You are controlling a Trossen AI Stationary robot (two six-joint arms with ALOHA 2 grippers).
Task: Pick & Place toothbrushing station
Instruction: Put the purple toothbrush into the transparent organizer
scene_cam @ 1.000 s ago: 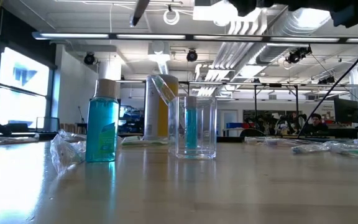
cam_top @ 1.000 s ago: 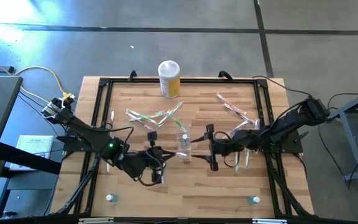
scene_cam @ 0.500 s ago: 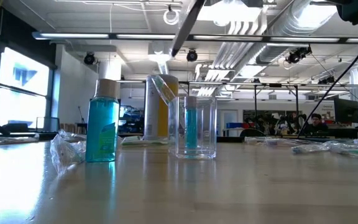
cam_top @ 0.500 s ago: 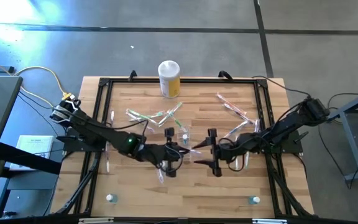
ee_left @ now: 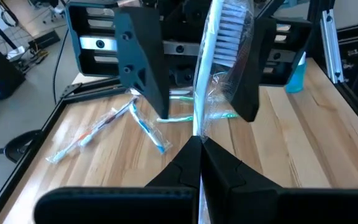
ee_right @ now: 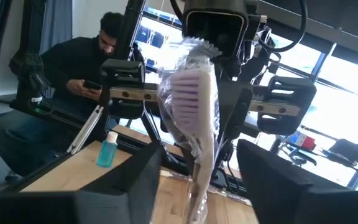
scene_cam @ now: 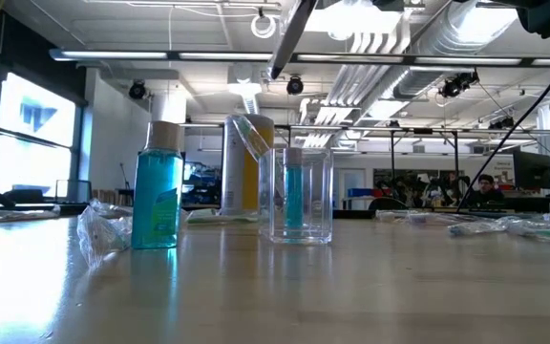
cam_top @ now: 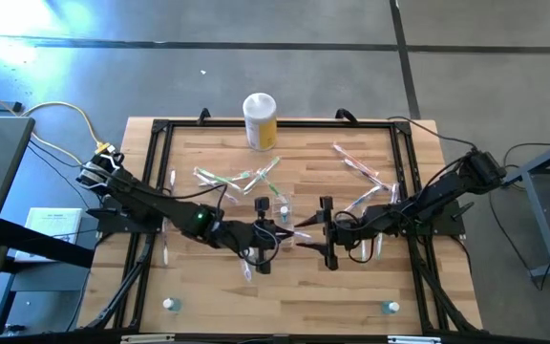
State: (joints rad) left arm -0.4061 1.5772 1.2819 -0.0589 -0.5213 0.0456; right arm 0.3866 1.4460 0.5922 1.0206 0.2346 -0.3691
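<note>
Right now the two robot arms meet over the middle of the counter point(cam_top: 208, 296). The left hand point(cam_top: 262, 235) has its fingers pressed together on a wrapped toothbrush point(ee_left: 215, 68), pinching it near its lower end. The toothbrush stands up with its white bristles at the top, inside a clear wrapper. The right hand point(cam_top: 326, 233) faces the left one, with a dark finger on each side of the toothbrush and a gap left between each finger and the wrapper, so it does not grip it. Seen from the right wrist, the bristle end point(ee_right: 194, 93) sits between those two fingers. A small clear cup point(scene_cam: 301, 196) stands on the counter, near the two hands. A blue bottle point(scene_cam: 158, 188) stands beside it. More toothbrushes point(cam_top: 229, 181) lie spread on the wood behind the hands, and others point(cam_top: 361, 168) lie by the right arm. A yellow can with a white lid point(cam_top: 260, 120) stands at the far edge. A person point(ee_right: 73, 99) sits past the counter.
</note>
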